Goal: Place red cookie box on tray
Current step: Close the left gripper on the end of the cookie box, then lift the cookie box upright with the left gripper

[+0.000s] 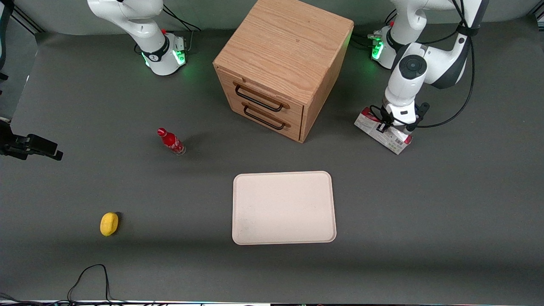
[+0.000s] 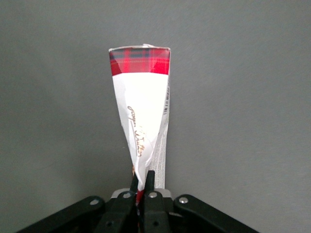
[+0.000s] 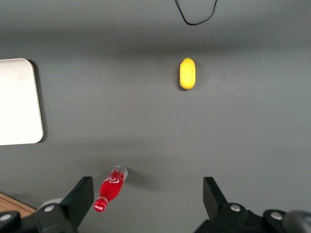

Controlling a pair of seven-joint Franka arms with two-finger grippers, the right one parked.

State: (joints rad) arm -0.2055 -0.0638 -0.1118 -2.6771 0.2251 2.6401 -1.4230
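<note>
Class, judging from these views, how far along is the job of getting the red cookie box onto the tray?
Done: the gripper has closed on the red cookie box, beside the wooden drawer cabinet. In hand: the box is pinched at its edge. Left: carrying it to the tray, which holds nothing, and releasing.

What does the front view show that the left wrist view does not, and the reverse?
Of the two, only the front view shows the tray, the wooden drawer cabinet, the small red bottle and the yellow object. Only the left wrist view shows the fingers pinched on the box's edge and its red tartan end. Both show the gripper shut on the red cookie box, over grey table, off the tray.
</note>
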